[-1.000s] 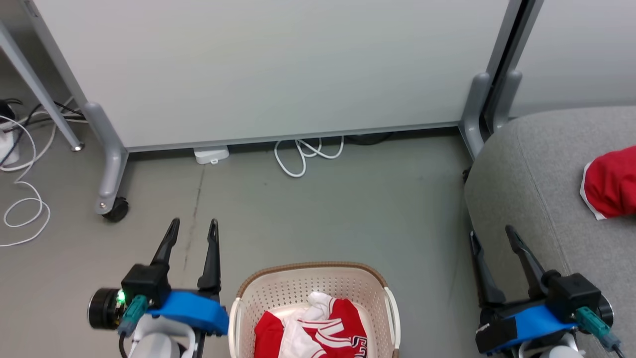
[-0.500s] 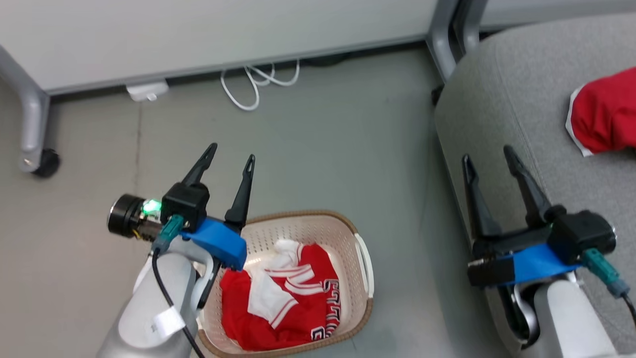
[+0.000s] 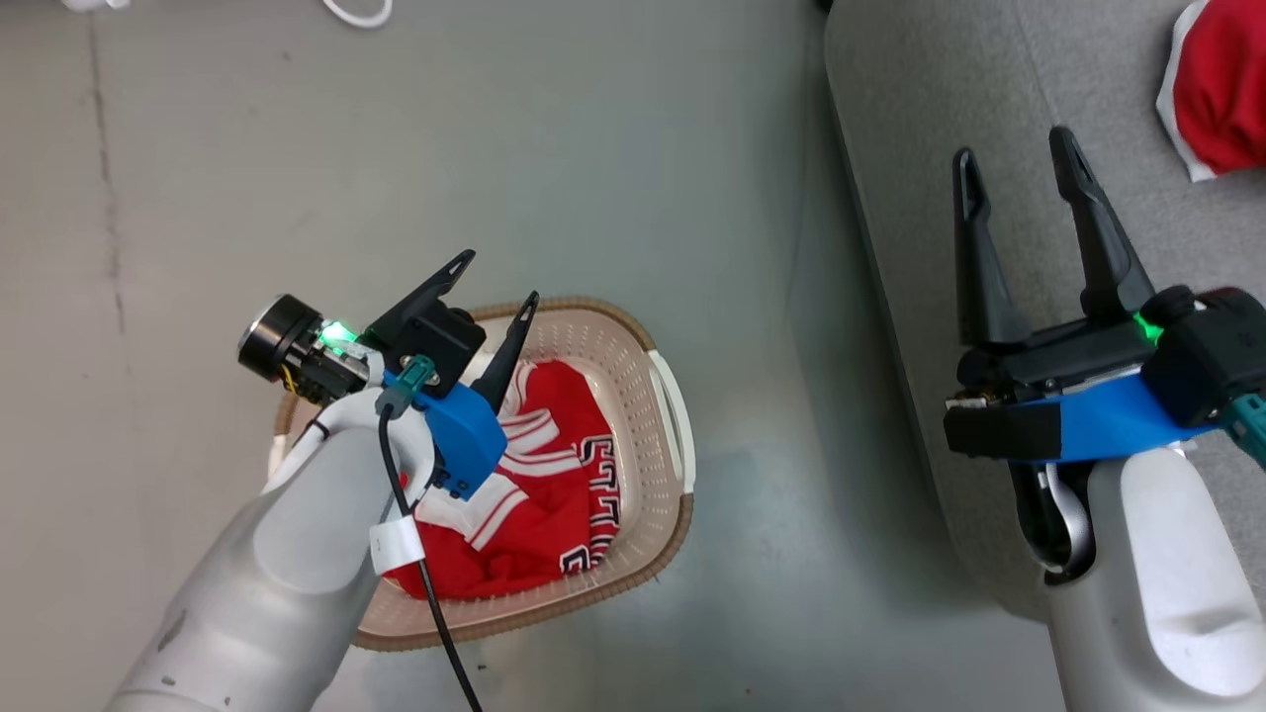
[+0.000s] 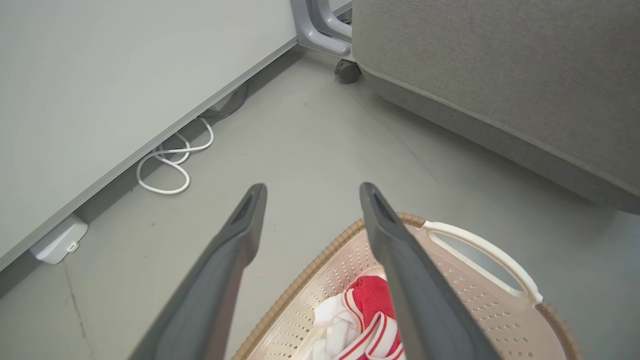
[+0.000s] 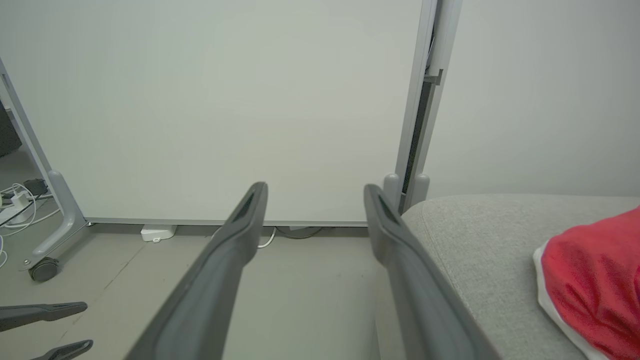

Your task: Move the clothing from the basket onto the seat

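Observation:
The cream basket point(image 3: 665, 396) with a brown rim stands on the grey floor. A red jersey with white stripes and lettering point(image 3: 554, 475) lies inside it. My left gripper point(image 3: 499, 277) hovers open over the basket's far rim, nothing between its fingers. In the left wrist view the gripper point(image 4: 312, 187) points past the rim point(image 4: 320, 260) with the jersey point(image 4: 367, 300) below. A plain red garment with a white edge point(image 3: 1221, 89) lies on the grey seat point(image 3: 920, 119). My right gripper point(image 3: 1014, 148) stands open above the seat's left edge, empty, short of that garment point(image 5: 595, 270).
A pale partition panel point(image 5: 225, 100) on wheeled feet point(image 5: 42, 267) stands behind the floor area. A white cable point(image 4: 170, 160) and a small white box point(image 4: 57, 240) lie at its base. Bare floor separates the basket from the seat point(image 4: 500, 65).
The head camera has tilted down, so the whole picture shifted. My left gripper has moved from beside the basket to over its rim. Both grippers stayed open.

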Motion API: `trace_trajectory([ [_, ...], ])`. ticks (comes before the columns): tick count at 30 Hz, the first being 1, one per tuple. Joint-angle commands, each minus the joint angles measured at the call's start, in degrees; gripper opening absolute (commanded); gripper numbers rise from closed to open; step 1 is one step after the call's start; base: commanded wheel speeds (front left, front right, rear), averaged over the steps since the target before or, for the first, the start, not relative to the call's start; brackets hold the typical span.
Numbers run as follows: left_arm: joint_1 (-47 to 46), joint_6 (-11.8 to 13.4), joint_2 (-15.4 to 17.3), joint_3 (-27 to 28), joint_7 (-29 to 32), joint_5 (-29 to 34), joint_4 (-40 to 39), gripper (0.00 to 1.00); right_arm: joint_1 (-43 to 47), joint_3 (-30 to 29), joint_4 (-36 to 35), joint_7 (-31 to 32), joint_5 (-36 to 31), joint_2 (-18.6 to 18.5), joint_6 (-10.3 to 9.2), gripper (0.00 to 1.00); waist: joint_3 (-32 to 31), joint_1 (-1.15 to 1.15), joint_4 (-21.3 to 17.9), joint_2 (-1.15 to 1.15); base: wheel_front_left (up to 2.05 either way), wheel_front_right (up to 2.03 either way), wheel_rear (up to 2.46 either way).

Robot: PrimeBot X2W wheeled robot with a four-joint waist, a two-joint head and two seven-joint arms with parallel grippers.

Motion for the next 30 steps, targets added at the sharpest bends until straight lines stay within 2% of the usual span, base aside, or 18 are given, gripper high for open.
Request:
trace_trajectory([
  [1, -1.93, -0.05, 0.57, -1.68, -0.14, -0.44, 1.4, 1.0, -1.5, 0.24, -0.39, -0.21, 0.35, 0.09, 0.01, 1.0, 3.72, -0.02, -1.45, 0.0, 0.0, 0.0, 0.0],
  [13, -11.08, -0.05, 1.44, -21.89, 2.06, -4.59, 12.92, 1.0, -6.32, 2.16, -2.52, -0.21, 1.99, 0.09, 0.01, 1.0, 13.81, -0.02, -3.89, 0.0, 0.0, 0.0, 0.0],
  [20, -12.72, -0.05, 2.84, -34.14, 7.87, -10.26, 15.39, 1.0, -7.91, 2.32, -3.71, -0.21, 2.16, 0.09, 0.01, 1.0, 18.66, -0.02, -5.07, 0.0, 0.0, 0.0, 0.0],
  [26, -13.12, -0.05, 4.86, -37.16, 14.14, -9.8, 15.39, 1.0, -8.94, 2.75, -4.98, -0.21, 2.29, 0.09, 0.01, 1.0, 22.48, -0.02, -5.95, 0.0, 0.0, 0.0, 0.0],
  [30, -11.86, -0.05, 6.08, -37.28, 18.21, -5.01, 14.53, 1.0, -9.23, 2.96, -5.82, -0.21, 2.21, 0.1, 0.01, 1.0, 24.7, -0.02, -6.38, 0.0, 0.0, 0.0, 0.0],
])
